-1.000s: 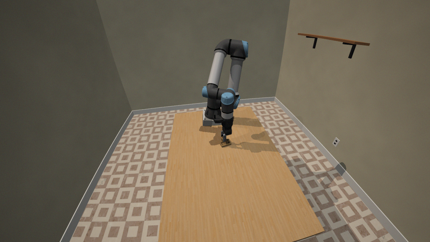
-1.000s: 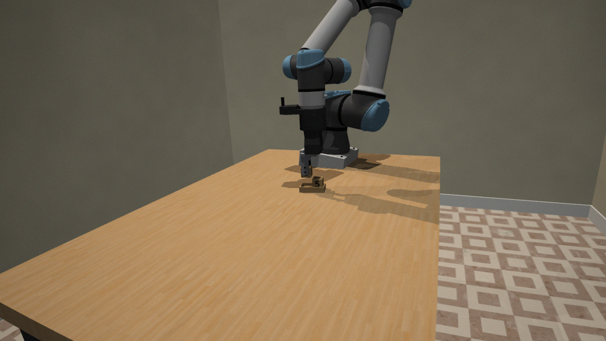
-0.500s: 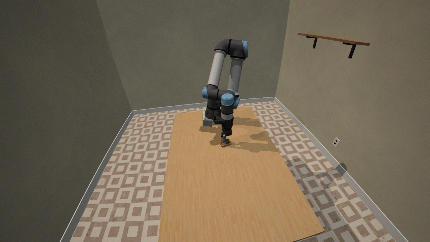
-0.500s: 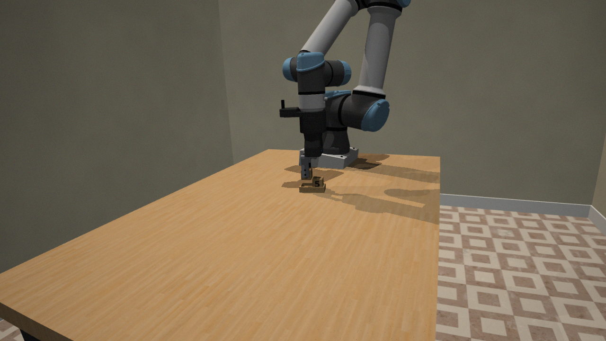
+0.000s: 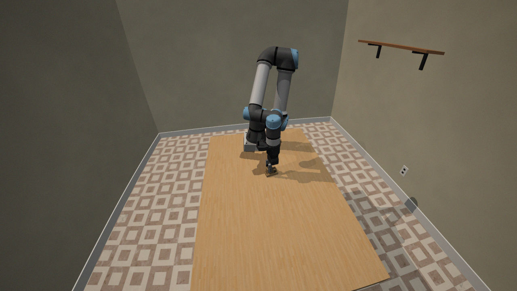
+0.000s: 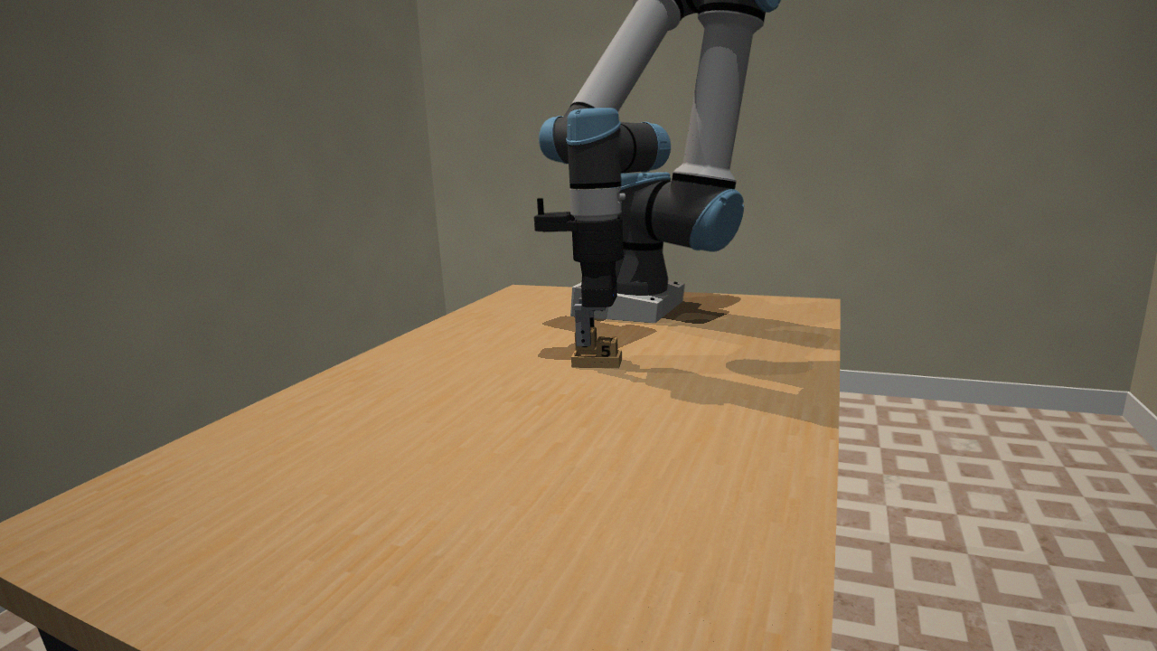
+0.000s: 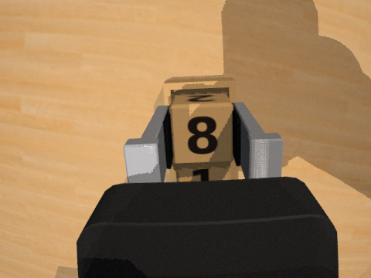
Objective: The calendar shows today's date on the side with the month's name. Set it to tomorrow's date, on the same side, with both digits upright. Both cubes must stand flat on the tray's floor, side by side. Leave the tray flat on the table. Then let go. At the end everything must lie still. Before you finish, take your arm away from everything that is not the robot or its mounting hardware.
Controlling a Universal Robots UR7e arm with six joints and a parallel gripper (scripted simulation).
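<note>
Gripper [image 5: 269,171] [image 6: 586,344] [image 7: 201,123] on cube [image 6: 593,343] [image 7: 202,135], fingers partway apart, pads against both sides, 8 on the face toward the wrist camera. Held cube is at left end of wooden tray [image 5: 272,174] [image 6: 596,363] [image 7: 199,80], still raised higher than the second cube; not yet down on tray floor. Second cube [image 6: 606,348] [image 7: 203,175] at right end, 5 facing near, 1 partly visible in wrist view. Tray flat on wooden table [image 5: 271,224] [image 6: 485,485] [image 7: 69,135], near side of robot base [image 5: 249,147] [image 6: 639,309].

The gripper [image 5: 269,169] [image 6: 586,344] [image 7: 201,123] is coming lower; its cube [image 6: 591,343] [image 7: 202,135] is descending into the tray [image 5: 272,174] [image 6: 596,362] [image 7: 199,79], beside the "5" cube [image 6: 606,348].
</note>
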